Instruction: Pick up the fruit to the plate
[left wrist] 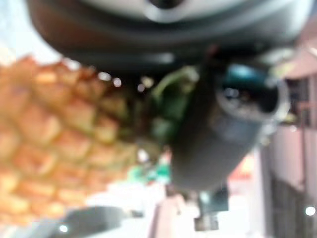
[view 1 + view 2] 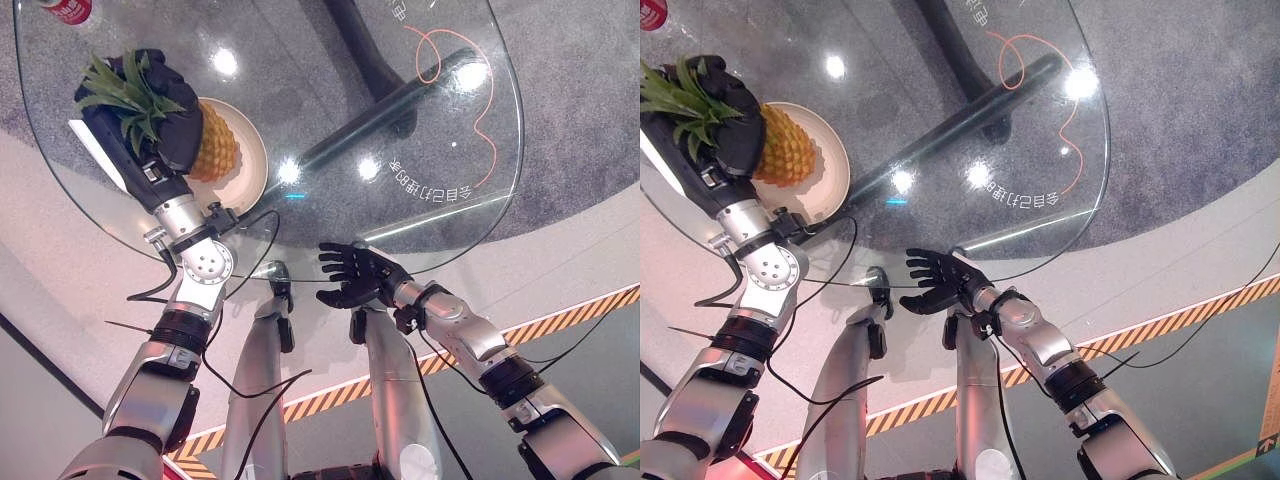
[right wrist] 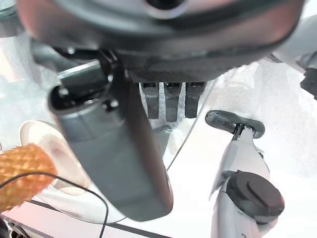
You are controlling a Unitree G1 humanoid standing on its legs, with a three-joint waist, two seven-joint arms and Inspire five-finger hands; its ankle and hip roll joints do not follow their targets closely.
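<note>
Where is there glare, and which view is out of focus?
Left eye view: bright glare spots on the glass table near the plate. Left wrist view: out of focus, the pineapple and left hand blurred. Right wrist view: the right hand soft, the background clearer.

The golden-orange pineapple with a spiky green leaf crown (image 2: 213, 143) is held upright over my round, cream-coloured shallow plate (image 2: 252, 160), its scaly body over the plate's middle and its crown pointing up. My left hand (image 2: 172, 118) is curled round its crown end, dark fingers wrapped over the leaves. The plate sits flat near the left edge of the round glass table (image 2: 330, 120).
</note>
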